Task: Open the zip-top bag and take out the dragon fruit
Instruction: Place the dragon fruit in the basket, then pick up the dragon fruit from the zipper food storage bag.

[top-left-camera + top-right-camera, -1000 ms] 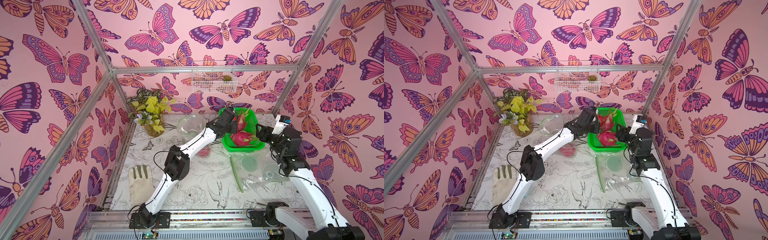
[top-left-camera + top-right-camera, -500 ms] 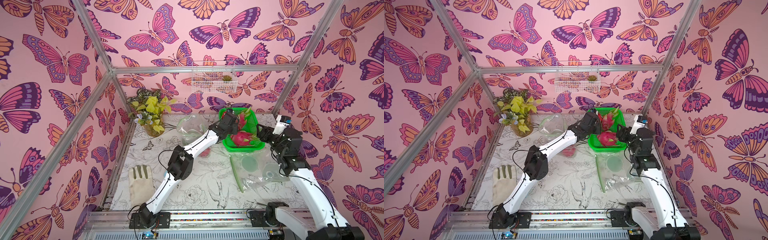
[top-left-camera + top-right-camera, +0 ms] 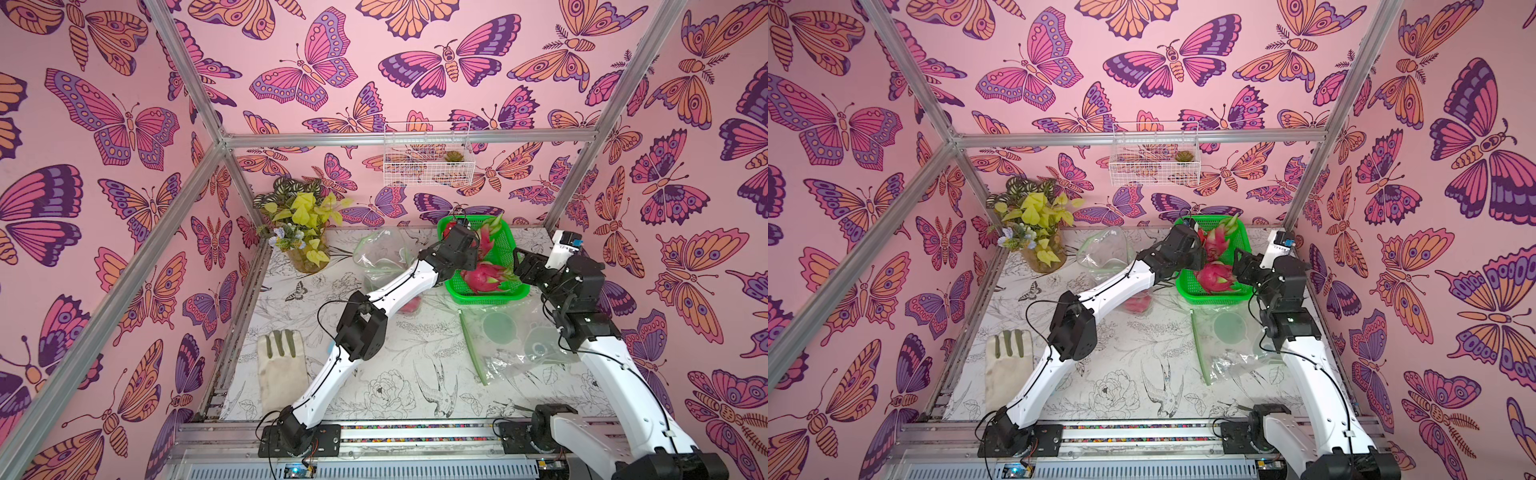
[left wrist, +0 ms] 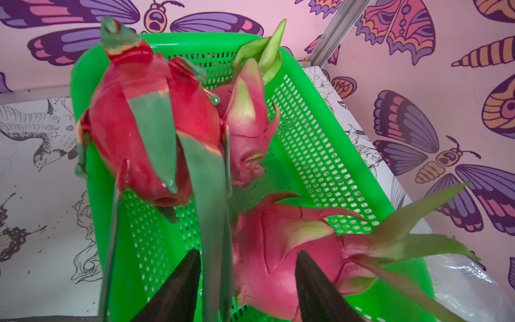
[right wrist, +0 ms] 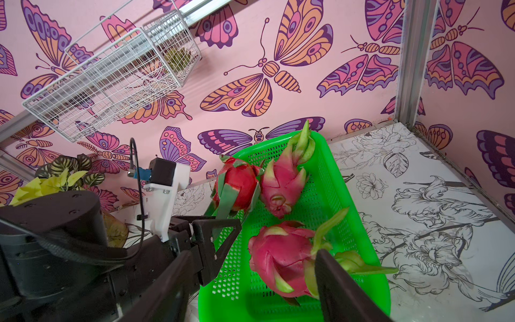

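Since a second ago the left arm has pushed farther over the green basket [image 3: 505, 245], and its left gripper [image 4: 248, 281] has spread its jaws; a long green leaf of the red dragon fruit [image 4: 145, 122] hangs between the two dark fingers [image 4: 178, 287], but whether it is still pinched cannot be told from the left wrist view. On the white table [image 3: 399, 374] printed with birds and flowers, the basket sits at the far right, against the butterfly wall. Three dragon fruits lie in it: the red one at the far left corner, a pink one [image 5: 281, 181] just beside it with its green tip toward the wall, and a pink one [image 3: 484, 276] at the near end with long green leaves. A fourth fruit [image 3: 1138, 302] shows on the table, partly hidden under the left arm in both top views. The right gripper [image 5: 250, 267] hovers at the near end of the basket with its jaws wide apart and nothing between them but air above the near fruit. A clear zip-top bag [image 3: 519, 353] with a green strip lies flat near the right arm, and another crumpled clear bag [image 3: 378, 253] lies farther back. A potted plant [image 3: 301, 228] stands in the far left corner, a pale glove [image 3: 280, 365] lies at the near left, and a wire basket [image 3: 428, 160] hangs on the back wall.
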`<state>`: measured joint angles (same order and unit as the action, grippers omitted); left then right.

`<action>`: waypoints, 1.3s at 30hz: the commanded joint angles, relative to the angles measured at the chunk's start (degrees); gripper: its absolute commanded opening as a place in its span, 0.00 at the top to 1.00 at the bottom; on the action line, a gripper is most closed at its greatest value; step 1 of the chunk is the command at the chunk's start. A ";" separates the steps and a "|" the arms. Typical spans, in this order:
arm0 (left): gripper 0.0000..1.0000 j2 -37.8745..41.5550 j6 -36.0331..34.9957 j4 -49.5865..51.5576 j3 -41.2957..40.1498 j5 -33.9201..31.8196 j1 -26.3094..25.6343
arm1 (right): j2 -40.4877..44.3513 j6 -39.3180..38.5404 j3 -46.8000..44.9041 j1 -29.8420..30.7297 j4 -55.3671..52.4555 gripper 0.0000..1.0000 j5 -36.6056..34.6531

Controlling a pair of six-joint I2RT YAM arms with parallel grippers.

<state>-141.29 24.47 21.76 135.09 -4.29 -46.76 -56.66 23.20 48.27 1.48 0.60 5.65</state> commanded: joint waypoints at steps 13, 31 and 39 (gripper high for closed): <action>0.32 20.78 -5.58 4.11 -5.39 0.69 -2.11 | -0.98 1.86 1.72 -0.48 -0.55 0.29 6.10; 0.43 49.33 -13.15 24.43 -24.74 -1.12 6.01 | -11.86 8.54 17.21 10.56 -6.96 0.34 21.68; 0.59 55.51 -11.51 32.41 -30.48 6.56 15.15 | -23.91 7.01 31.94 25.37 -13.12 0.35 19.43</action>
<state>-86.02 12.69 48.31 106.61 -2.39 -34.46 -76.79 31.31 74.83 22.48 -7.99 25.93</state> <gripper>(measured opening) 0.433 0.654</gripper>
